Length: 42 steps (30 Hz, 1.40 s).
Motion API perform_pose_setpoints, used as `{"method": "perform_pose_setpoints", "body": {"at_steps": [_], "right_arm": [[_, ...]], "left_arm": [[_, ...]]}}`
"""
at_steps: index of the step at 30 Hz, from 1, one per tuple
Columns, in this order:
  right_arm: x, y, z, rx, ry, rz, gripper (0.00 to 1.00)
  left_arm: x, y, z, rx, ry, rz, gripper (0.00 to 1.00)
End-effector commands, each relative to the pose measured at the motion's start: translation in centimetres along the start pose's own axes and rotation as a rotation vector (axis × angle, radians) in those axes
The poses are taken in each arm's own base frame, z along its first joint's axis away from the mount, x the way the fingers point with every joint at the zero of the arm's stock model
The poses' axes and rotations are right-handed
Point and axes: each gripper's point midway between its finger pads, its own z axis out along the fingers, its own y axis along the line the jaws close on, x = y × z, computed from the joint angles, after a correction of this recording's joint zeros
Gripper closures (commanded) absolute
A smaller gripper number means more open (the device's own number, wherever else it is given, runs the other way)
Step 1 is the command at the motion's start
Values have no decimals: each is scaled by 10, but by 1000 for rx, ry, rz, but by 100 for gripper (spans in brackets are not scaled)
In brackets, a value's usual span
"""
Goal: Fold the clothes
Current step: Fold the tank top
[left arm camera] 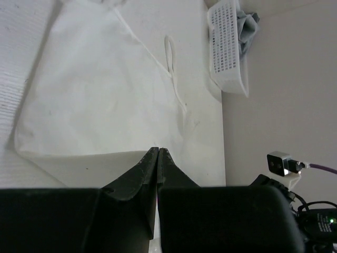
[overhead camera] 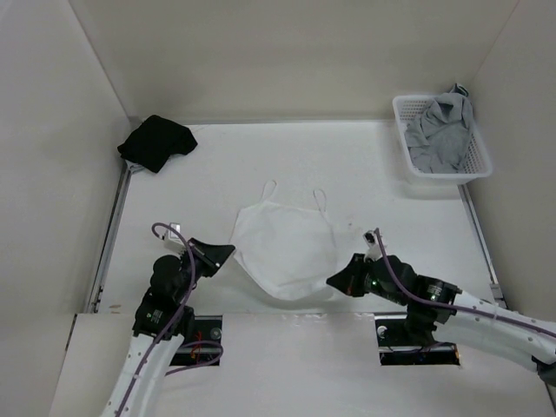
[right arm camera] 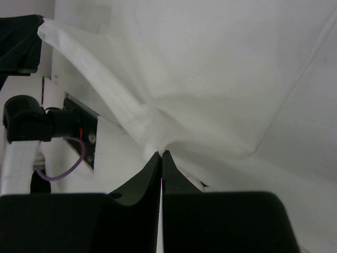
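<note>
The thin white fabric camisole (overhead camera: 287, 243) lies on the white table (overhead camera: 391, 226), with its straps away from the arms and its hem nearest them. The left gripper (overhead camera: 228, 253) is clamped on the hem's left corner and the right gripper (overhead camera: 334, 281) on its right, so the fold probably runs forward toward the straps.
</note>
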Motion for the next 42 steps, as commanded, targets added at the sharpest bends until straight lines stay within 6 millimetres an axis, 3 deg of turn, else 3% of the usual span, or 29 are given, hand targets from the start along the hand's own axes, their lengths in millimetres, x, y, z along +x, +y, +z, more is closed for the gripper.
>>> {"method": "perform_pose_setpoints", "body": {"at_steps": [1, 5, 10, 15, 16, 19, 23, 26, 28, 30, 34, 36, 38, 39, 42], "right_arm": [[-6, -8, -7, 85, -45, 61, 97], [-46, -3, 1, 118, -134, -2, 97], [-132, -4, 12, 168, -299, -55, 97], [-205, -17, 24, 187, -400, -31, 97], [-218, -23, 28, 192, -417, -20, 97], [-251, -41, 44, 212, -439, 24, 97], [-280, -74, 72, 275, -428, 65, 94], [-296, -105, 92, 340, -413, 100, 75], [-298, -111, 97, 356, -401, 114, 58], [-297, -110, 91, 363, -418, 107, 50], [-266, -94, 68, 364, -450, 67, 48], [-235, -81, 60, 340, -443, 44, 64], [-197, -71, 60, 311, -397, 25, 91], [-177, -69, 60, 299, -367, 27, 97], [-135, -70, 58, 287, -325, 46, 96]], "left_arm": [[-27, -19, -15, -41, -116, 38, 99], [-49, -27, 2, -80, -180, 78, 99], [-98, -61, 43, -37, -319, 99, 99], [-138, -94, 105, -1, -382, 112, 99], [-146, -97, 125, -2, -389, 115, 99], [-162, -85, 174, -48, -380, 116, 99], [-167, -52, 242, -134, -325, 103, 93], [-160, -34, 268, -153, -259, 87, 74], [-159, -26, 259, -176, -269, 72, 67], [-156, -20, 238, -202, -294, 73, 66], [-123, 1, 182, -247, -282, 101, 72], [-101, 23, 154, -291, -252, 116, 74], [-83, 44, 131, -337, -216, 130, 73], [-75, 53, 122, -359, -192, 141, 72], [-57, 69, 109, -388, -127, 178, 65]]}}
